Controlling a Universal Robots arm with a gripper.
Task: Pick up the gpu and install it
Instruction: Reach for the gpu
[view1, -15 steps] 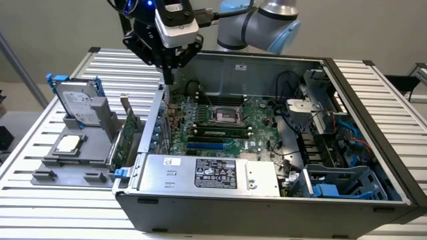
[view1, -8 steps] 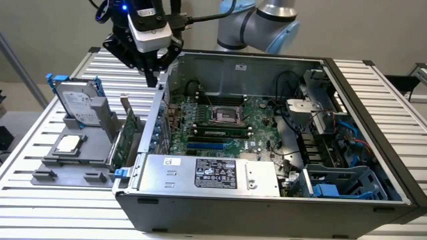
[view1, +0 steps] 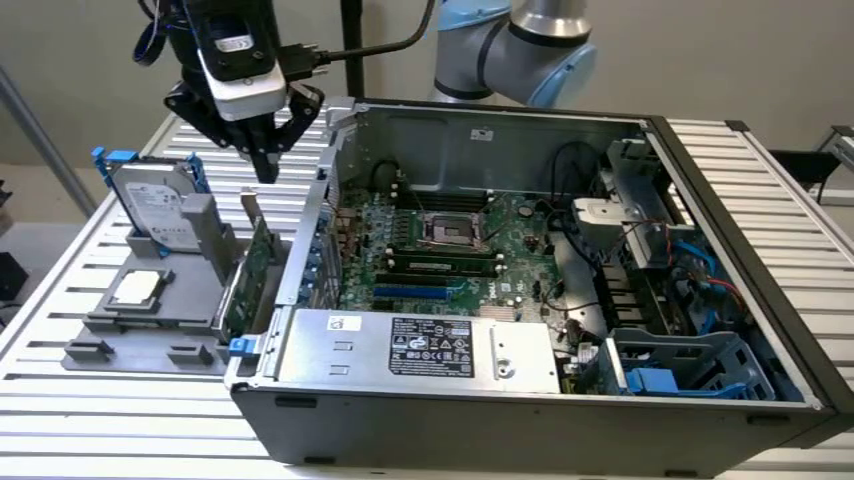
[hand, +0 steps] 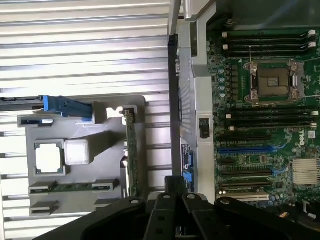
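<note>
While the jaws hang closed above, 1 gpu (view1: 244, 290) stands edgewise in 1 grey holder (view1: 134, 345) beside 1 hard drive (view1: 150, 205)

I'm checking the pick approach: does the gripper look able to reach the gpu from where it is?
Probably yes: the gripper hangs shut above the gpu, with nothing between them, though the hard drive and case wall flank it.

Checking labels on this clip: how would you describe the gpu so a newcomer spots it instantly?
Find the open computer case; beside it, on the exterior view's left, sits a grey holder tray. The gpu stands on edge at the tray side nearest the case. Unlike the blue-railed hard drive and square CPU chip, it is a thin green board.
</note>
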